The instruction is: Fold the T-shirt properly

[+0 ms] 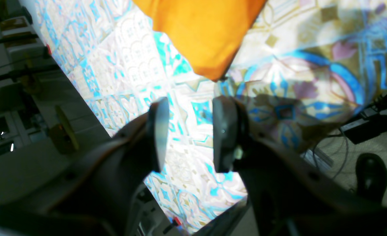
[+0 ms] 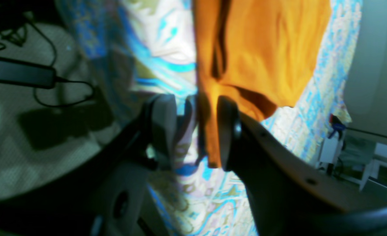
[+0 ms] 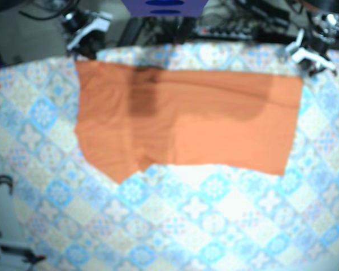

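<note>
The orange T-shirt (image 3: 186, 124) lies spread flat across the far half of the patterned tablecloth (image 3: 192, 226). In the base view my right gripper (image 3: 86, 29) is at the shirt's far-left corner and my left gripper (image 3: 306, 53) is at its far-right corner. In the right wrist view the right gripper (image 2: 195, 131) is open, and an edge of the shirt (image 2: 262, 49) hangs between its fingers, against the right finger (image 2: 228, 131). In the left wrist view the left gripper (image 1: 190, 131) is open and holds nothing. A corner of the shirt (image 1: 200, 32) lies just beyond it.
The table edge runs close to both grippers. Below it on the floor lie cables and a black box (image 2: 16, 73). A black power strip (image 1: 370, 124) and a dark rounded object (image 1: 372, 177) sit off the table's other side. Equipment crowds the far edge (image 3: 237, 25).
</note>
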{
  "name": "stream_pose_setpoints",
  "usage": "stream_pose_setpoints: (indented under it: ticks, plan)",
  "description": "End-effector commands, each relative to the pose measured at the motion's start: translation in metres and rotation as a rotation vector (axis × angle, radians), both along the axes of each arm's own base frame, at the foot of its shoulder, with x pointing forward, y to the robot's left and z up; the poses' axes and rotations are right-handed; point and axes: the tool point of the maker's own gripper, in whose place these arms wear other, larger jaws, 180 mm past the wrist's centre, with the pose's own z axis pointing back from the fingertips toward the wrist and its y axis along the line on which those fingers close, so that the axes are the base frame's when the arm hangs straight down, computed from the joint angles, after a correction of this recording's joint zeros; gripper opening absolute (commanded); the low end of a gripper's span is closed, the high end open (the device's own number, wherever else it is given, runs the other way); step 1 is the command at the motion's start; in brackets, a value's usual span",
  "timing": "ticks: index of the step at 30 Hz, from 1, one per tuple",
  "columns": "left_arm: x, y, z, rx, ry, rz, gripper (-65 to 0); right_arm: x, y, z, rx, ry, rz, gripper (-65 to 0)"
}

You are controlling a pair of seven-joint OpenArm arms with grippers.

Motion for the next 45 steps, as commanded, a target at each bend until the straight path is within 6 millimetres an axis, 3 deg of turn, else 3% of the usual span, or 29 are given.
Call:
stream_pose_setpoints:
  ticks: [1,10,17,24,35,41,45]
  plan:
    - [0.007,0.005,0.009,0.021,-0.028,-0.012,-43.0,0.005,-0.002,0.009,-0.003,-0.033,0.007,-44.2]
    - [0.007,0.005,0.009,0.021,-0.028,-0.012,-43.0,0.015,-0.008,0.016,-0.033,-0.06,-0.012,-44.2]
    - [0.007,0.005,0.009,0.021,-0.028,-0.012,-43.0,0.035,-0.007,0.018,-0.029,-0.1,-0.014,-44.2]
    - [0.007,0.005,0.009,0.021,-0.028,-0.012,-43.0,0.034,-0.006,0.018,-0.029,-0.098,-0.015,-44.2]
    - [0.014,0.002,0.01,0.014,-0.042,-0.017,-43.0,0.017,-0.011,-0.002,-0.027,-0.03,-0.034,-45.0]
    - [0.022,0.0,0.01,0.008,-0.062,-0.009,-42.9,0.024,-0.014,-0.004,-0.059,-0.035,-0.059,-59.0]
    - [0.034,-0.018,0.004,0.006,-0.064,-0.063,-42.8,0.027,-0.012,-0.005,-0.08,-0.032,-0.055,-61.1]
